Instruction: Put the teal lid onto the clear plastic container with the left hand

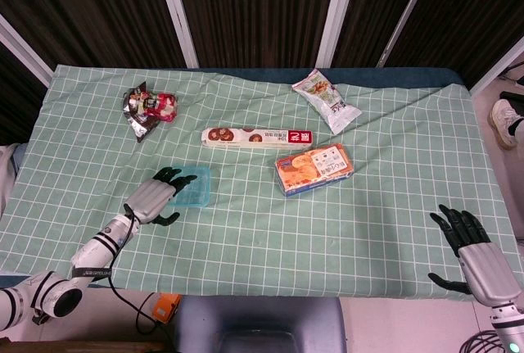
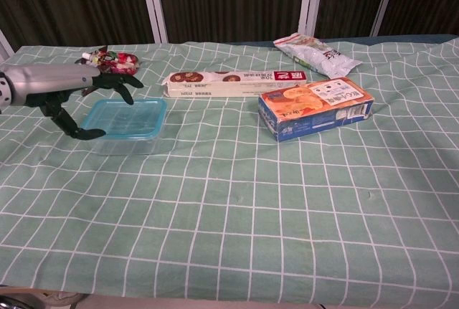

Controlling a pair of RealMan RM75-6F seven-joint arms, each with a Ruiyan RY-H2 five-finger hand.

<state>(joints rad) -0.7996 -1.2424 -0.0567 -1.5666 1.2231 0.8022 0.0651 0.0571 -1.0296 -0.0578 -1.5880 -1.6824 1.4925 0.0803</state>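
The teal lid lies flat on top of the clear plastic container, on the left part of the green checked cloth. My left hand hovers just left of the lid. Its fingers are spread and hold nothing, with the dark fingertips above the lid's far left corner. My right hand hangs with fingers apart at the table's near right corner, seen only in the head view.
Crumpled candy wrappers lie behind the container. A long cookie box, an orange cracker box and a white snack bag sit toward the middle and far right.
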